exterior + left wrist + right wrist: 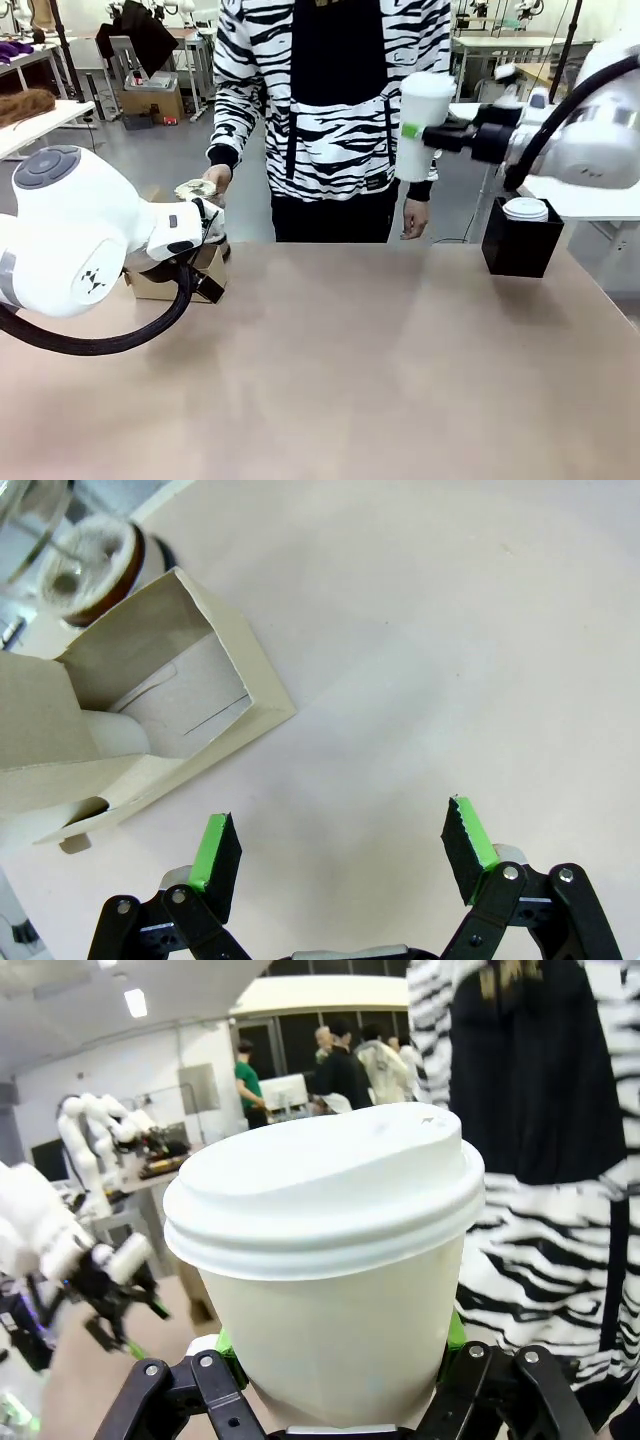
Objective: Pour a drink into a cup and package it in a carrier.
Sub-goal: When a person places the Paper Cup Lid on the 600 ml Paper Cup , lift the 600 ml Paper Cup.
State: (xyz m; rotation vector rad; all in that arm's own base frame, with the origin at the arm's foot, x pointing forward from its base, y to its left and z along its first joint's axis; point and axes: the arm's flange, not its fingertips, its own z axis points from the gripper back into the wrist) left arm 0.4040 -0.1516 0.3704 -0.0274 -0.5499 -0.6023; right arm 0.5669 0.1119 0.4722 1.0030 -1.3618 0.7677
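Lidded cup held aloft on the right; carrier waiting at the far left.
The right gripper [340, 1345] has its jaws clamped on both sides of the white paper cup [335, 1300]. The cup is upright with its plastic lid [320, 1190] on, held in the air in front of the person [330, 100] and up and to the left of a black box [520, 252]. The left gripper [342, 845] hangs over the bare tabletop [380, 350], jaws wide with nothing between them. It is just beside the brown cardboard carrier [170, 630], which stands at the tabletop's far left.
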